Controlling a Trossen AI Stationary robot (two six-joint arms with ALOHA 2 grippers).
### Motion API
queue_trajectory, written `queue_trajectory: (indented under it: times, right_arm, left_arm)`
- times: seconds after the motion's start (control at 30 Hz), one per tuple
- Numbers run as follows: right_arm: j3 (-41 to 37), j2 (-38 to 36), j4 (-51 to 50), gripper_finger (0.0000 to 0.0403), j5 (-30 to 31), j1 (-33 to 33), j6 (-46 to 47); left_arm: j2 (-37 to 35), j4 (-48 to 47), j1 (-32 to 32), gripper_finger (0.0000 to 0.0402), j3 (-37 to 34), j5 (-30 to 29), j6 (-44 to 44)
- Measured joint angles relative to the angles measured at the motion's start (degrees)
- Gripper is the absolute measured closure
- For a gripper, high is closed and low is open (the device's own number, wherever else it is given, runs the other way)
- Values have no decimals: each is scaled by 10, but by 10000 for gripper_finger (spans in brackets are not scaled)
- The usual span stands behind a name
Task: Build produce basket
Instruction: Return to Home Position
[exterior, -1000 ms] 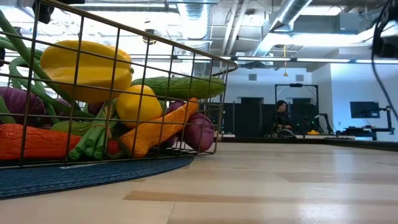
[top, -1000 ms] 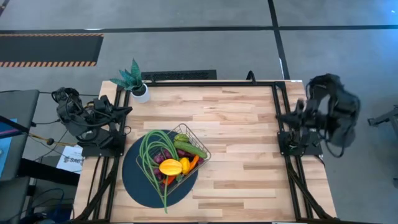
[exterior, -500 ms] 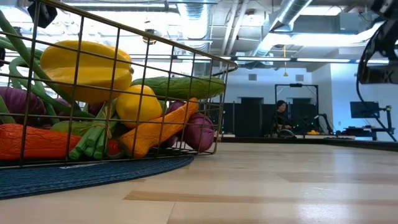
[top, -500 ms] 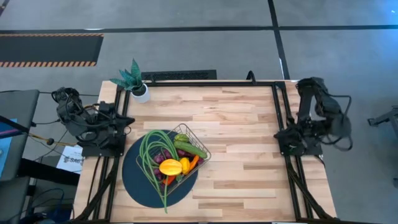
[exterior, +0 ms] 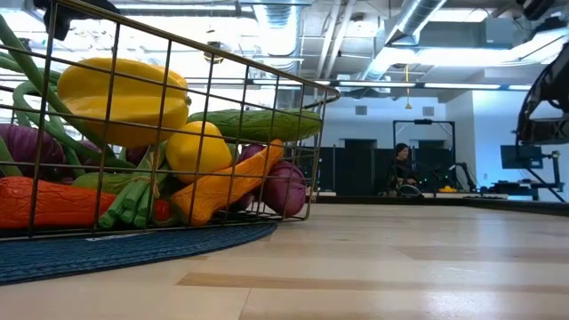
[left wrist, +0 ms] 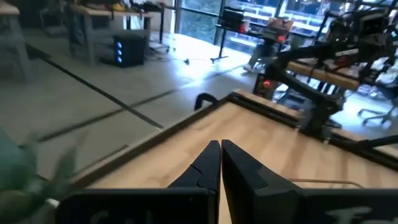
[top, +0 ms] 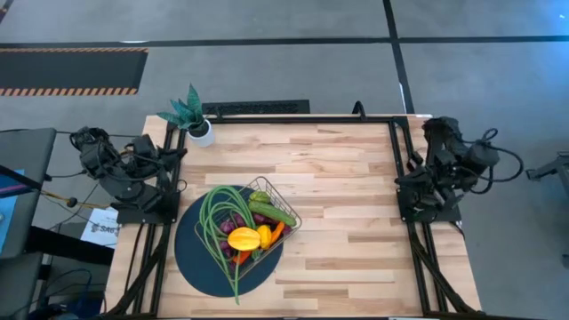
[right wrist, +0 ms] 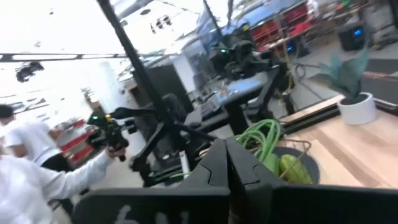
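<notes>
The wire basket (top: 290, 207) sits on a dark round mat (top: 191, 258) near the table's left front. It holds the produce: long green beans (top: 216, 222), a cucumber (top: 272, 213), a yellow-orange fruit (top: 243, 238), a lemon (top: 264, 234) and an orange pepper (top: 277, 231). In the low view the basket's wire wall (exterior: 178, 124) fills the left, with a yellow fruit (exterior: 124, 98), a cucumber (exterior: 258, 123), an orange pepper (exterior: 227, 185) and a purple piece (exterior: 284, 187) behind it. My left gripper (left wrist: 221, 157) is shut at the table's left edge. My right gripper (right wrist: 227, 158) is shut at the right edge. Both are far from the basket.
A potted green plant (top: 191, 116) stands at the table's far left corner. Bare wood (top: 347, 204) lies between the basket and the right arm (top: 440, 169). The left arm (top: 133, 173) is folded over its base. A person (right wrist: 25, 162) stands beyond the table.
The right arm has drawn in and folded down over its base at the table's right edge. The left arm has shifted slightly over its own base. The basket and the produce have not moved.
</notes>
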Motion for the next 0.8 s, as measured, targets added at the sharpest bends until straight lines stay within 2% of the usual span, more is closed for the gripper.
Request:
queue_trajectory:
  times: [0.13,0.23,0.33,0.43,0.57,0.73,0.8]
  right_arm:
    - [-47,9,72,403,-10,-42,-2]
    - [-81,26,145,403,-46,-87,-5]
    - [-104,48,189,403,-93,-147,-7]
    - [-115,71,224,403,-170,-221,-7]
    - [-119,115,255,403,-279,-333,12]
    - [-119,176,257,403,-398,-457,103]
    - [-119,196,260,403,-443,-499,144]
  left_arm:
    - [-17,-26,15,401,39,13,61]
    - [-35,-45,16,401,85,36,97]
    - [-59,-53,14,401,133,122,124]
    - [-69,-54,-1,401,157,213,130]
    - [-72,-85,-16,401,153,308,60]
    - [-67,-85,-40,401,90,492,-78]
    - [-69,-73,-40,401,67,543,-121]
